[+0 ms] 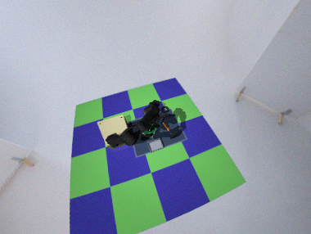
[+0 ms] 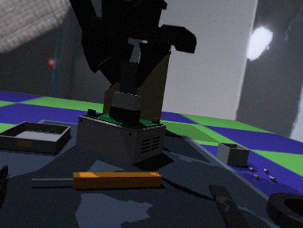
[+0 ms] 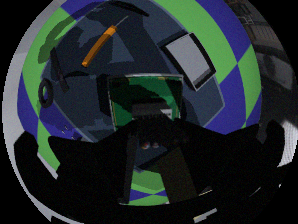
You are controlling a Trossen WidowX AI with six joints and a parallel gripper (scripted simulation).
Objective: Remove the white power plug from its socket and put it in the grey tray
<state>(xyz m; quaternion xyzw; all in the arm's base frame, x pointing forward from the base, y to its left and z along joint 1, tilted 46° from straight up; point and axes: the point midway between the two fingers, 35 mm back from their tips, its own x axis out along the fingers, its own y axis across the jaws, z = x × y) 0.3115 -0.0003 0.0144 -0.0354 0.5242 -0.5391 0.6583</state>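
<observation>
Grip (image 2: 127,91) (image 3: 150,121) clenched on plug (image 2: 127,103) (image 3: 151,108) | prob. seated in board (image 1: 150,132) (image 2: 104,118) (image 3: 123,91), view dark | firm hold needed for L/R rocking, not straight pull

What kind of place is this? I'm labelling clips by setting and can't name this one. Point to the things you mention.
Probably an electronics repair bench: a circuit board (image 2: 104,118) (image 3: 125,90) sits in an open housing (image 2: 105,139), with an orange-handled screwdriver (image 2: 116,180) (image 3: 99,47) and a grey tray (image 2: 29,144) (image 3: 209,79) nearby.

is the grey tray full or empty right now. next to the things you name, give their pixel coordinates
Empty: in the exterior and wrist views, only bare floor shows inside the grey tray's (image 1: 155,145) (image 2: 35,147) (image 3: 212,69) walls.
</observation>
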